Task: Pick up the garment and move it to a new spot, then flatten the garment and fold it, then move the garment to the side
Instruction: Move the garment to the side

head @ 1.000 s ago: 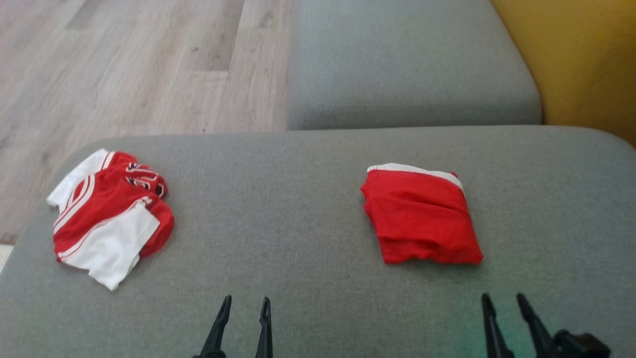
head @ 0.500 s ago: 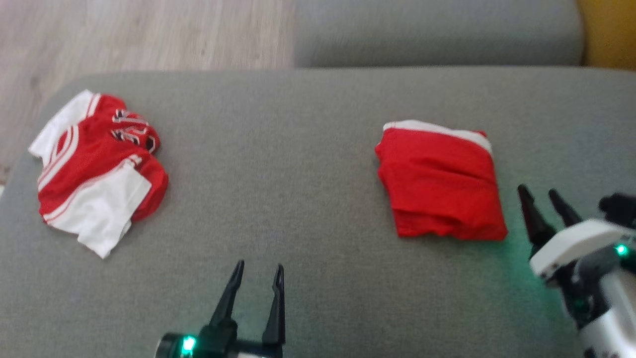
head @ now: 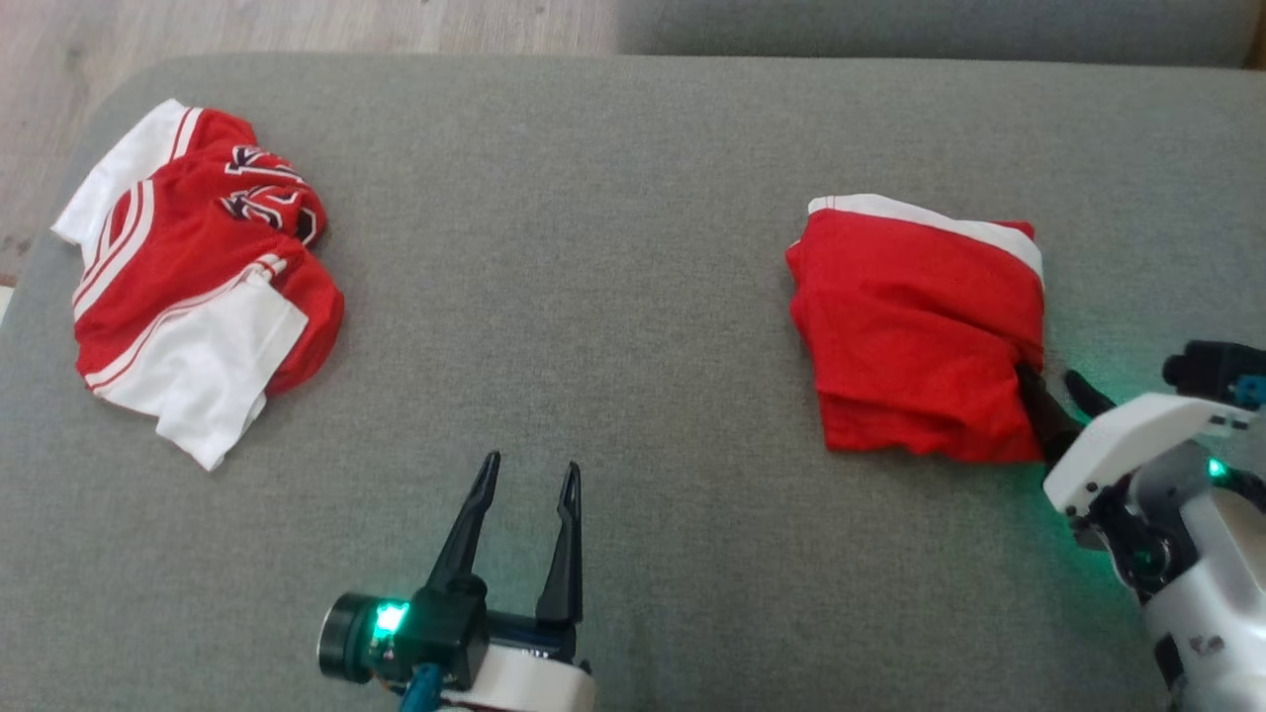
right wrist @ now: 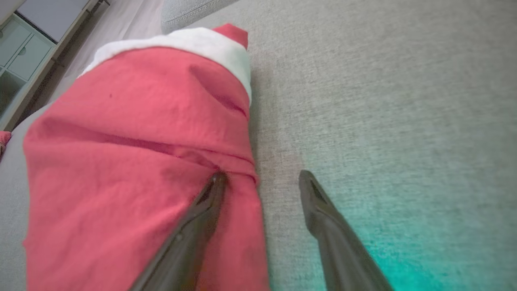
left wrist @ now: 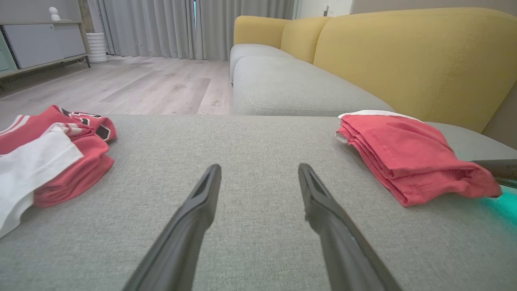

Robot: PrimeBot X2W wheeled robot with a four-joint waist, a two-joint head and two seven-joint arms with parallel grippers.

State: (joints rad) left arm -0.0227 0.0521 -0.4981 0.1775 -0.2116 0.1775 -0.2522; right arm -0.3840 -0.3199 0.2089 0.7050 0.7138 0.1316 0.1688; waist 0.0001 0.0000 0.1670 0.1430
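In the head view the folded red garment [head: 915, 326] lies at the right of the frame on the grey cushion [head: 613, 297], its white band along the upper edge. My right claw [head: 1046, 374] is at the garment's lower right corner, spread, one finger against the red cloth and the other beside it over bare cushion. My left claw [head: 531, 463] rises from the lower middle, also spread, with nothing between its fingers. A crumpled red-and-white jersey [head: 188, 287] sits at the left edge, well apart from the folded one.

In the left wrist view my left claw [left wrist: 259, 166] stands wide over the grey cushion [left wrist: 250, 137]. The folded red garment [left wrist: 408, 153] is at the right, layers stacked, and the jersey [left wrist: 60, 161] is at the left. A yellow sofa back [left wrist: 404, 52] fills the upper right.

In the right wrist view my right claw [right wrist: 261, 173] straddles the garment's edge. Its left finger lies on the red garment [right wrist: 133, 121]; its right finger is over the cushion [right wrist: 383, 101]. It is not pinching the cloth.
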